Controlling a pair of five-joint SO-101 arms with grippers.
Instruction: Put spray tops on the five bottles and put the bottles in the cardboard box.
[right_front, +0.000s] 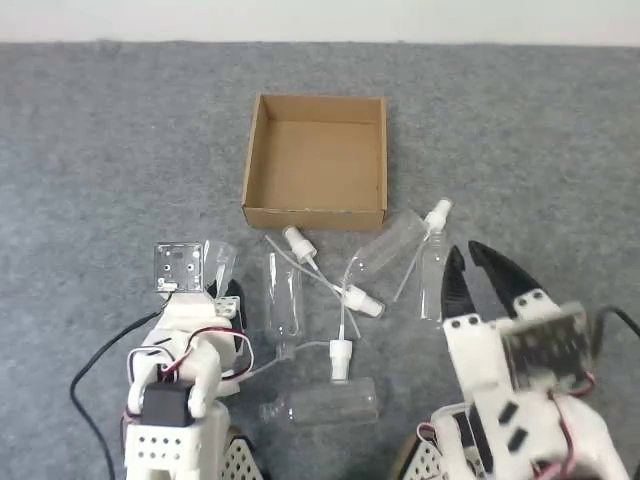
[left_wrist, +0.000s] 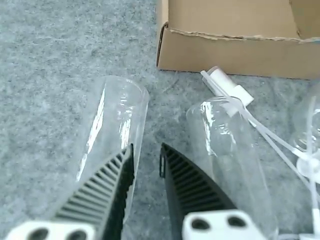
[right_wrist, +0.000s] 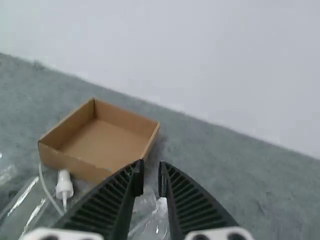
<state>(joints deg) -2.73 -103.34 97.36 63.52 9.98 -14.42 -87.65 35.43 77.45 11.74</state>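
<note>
The open cardboard box (right_front: 315, 215) (left_wrist: 235, 52) (right_wrist: 65, 157) stands at the middle back with nothing inside. Several clear bottles lie in front of it: one (right_front: 219, 262) (left_wrist: 116, 120) by my left gripper (right_front: 228, 290) (left_wrist: 147, 150), one (right_front: 285, 295) (left_wrist: 235, 145) beside it, one (right_front: 385, 245), and one (right_front: 325, 403) nearest the arms. A further bottle (right_front: 432, 280) lies by a loose white spray top (right_front: 438, 212) (right_wrist: 63, 184). Loose spray tops (right_front: 298, 242) (right_front: 362, 300) (right_front: 340, 358) lie between them. My left gripper is narrowly open over carpet, with the bottle along one finger's outer side. My right gripper (right_front: 463, 247) (right_wrist: 151, 167) hangs raised, slightly open, holding nothing.
Grey carpet (right_front: 120, 150) covers the table, with free room left and right of the box. A pale wall (right_wrist: 200, 60) rises behind the table's far edge. Thin dip tubes (right_front: 300, 268) trail from the spray tops across the bottles.
</note>
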